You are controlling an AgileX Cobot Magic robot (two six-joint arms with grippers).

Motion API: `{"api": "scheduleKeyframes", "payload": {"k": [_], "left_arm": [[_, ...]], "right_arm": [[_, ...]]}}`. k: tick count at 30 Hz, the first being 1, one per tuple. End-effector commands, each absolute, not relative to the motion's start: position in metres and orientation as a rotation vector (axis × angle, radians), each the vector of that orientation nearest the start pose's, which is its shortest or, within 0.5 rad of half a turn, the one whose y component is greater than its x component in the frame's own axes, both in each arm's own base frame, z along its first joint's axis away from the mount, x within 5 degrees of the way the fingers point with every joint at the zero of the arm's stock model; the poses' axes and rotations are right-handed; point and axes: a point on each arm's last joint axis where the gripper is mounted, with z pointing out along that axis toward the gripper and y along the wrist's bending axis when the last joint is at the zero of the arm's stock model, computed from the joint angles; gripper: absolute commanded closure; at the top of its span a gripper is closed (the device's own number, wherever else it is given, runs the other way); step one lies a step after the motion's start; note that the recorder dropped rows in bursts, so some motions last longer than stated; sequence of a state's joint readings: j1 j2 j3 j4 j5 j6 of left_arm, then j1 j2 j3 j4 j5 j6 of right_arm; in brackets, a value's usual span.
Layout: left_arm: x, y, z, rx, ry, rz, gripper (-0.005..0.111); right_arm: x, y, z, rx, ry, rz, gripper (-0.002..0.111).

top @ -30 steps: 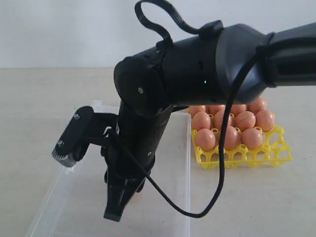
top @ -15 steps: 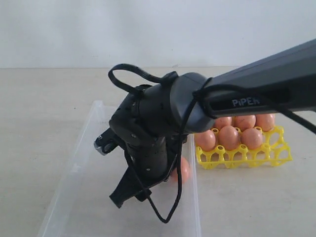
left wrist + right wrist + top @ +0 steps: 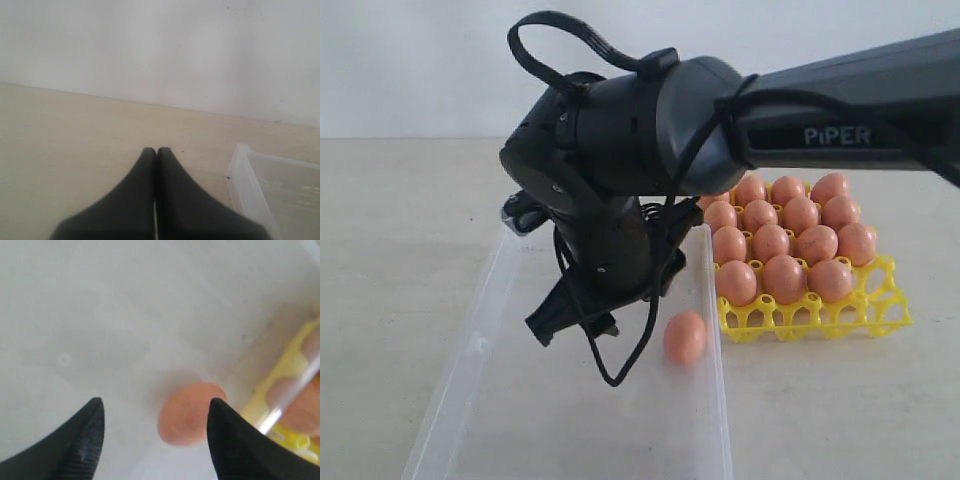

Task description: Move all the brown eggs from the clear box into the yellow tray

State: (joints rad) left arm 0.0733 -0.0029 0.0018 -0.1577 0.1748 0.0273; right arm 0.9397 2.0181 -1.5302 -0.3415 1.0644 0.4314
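One brown egg (image 3: 685, 337) lies on the floor of the clear box (image 3: 510, 400), close to the wall nearest the yellow tray (image 3: 880, 312). Several brown eggs (image 3: 785, 245) fill the tray's cups. My right gripper (image 3: 575, 325) hangs open over the box, a little left of the loose egg. In the right wrist view the egg (image 3: 185, 412) lies below and between the spread fingers of the gripper (image 3: 156, 401), nearer one finger (image 3: 235, 440); nothing is gripped. My left gripper (image 3: 155, 152) is shut and empty over bare table, beside a corner of the box (image 3: 245, 170).
The beige table (image 3: 390, 250) runs to a white wall behind. The thick black right arm (image 3: 840, 110) spans the scene above the tray, with a cable loop hanging from the wrist (image 3: 620, 375). The tray's yellow lattice (image 3: 290, 372) shows through the box wall.
The right gripper has moved from the box's near end and swung toward its far side. The egg that the arm hid is now uncovered and has moved toward the box wall by the tray.
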Motion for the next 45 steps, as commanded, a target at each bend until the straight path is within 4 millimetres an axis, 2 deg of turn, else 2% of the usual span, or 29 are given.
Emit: {"api": "scheduleKeyframes", "payload": {"k": [1, 7, 15, 16, 20, 23, 26, 31, 38, 45], "left_arm": [[0.056, 0.002, 0.198, -0.153, 1.649, -0.073, 0.111], [0.056, 0.002, 0.198, -0.153, 1.649, -0.073, 0.111], [0.056, 0.002, 0.198, -0.153, 1.649, -0.073, 0.111], [0.056, 0.002, 0.198, -0.153, 1.649, -0.073, 0.111], [0.056, 0.002, 0.198, -0.153, 1.649, -0.073, 0.111], [0.056, 0.002, 0.198, -0.153, 1.649, -0.073, 0.111], [0.056, 0.002, 0.198, -0.153, 1.649, -0.073, 0.111], [0.056, 0.002, 0.198, -0.153, 1.649, -0.073, 0.111], [0.056, 0.002, 0.198, -0.153, 1.649, -0.073, 0.111], [0.056, 0.002, 0.198, -0.153, 1.649, -0.073, 0.111]], "right_arm": [[0.258, 0.303, 0.195, -0.875, 2.805, -0.394, 0.05], [0.256, 0.307, 0.18, -0.661, 2.898, -0.355, 0.05], [0.257, 0.309, 0.162, -0.605, 2.938, -0.398, 0.05], [0.258, 0.31, 0.155, -0.595, 2.942, -0.413, 0.05], [0.265, 0.311, 0.145, -0.614, 2.888, -0.445, 0.05], [0.267, 0.313, 0.146, -0.627, 2.857, -0.419, 0.05], [0.27, 0.316, 0.148, -0.72, 2.805, -0.378, 0.05], [0.273, 0.314, 0.153, -0.766, 2.756, -0.426, 0.05], [0.281, 0.312, 0.157, -0.774, 2.655, -0.487, 0.05], [0.286, 0.31, 0.16, -0.682, 2.612, -0.532, 0.05]]}}
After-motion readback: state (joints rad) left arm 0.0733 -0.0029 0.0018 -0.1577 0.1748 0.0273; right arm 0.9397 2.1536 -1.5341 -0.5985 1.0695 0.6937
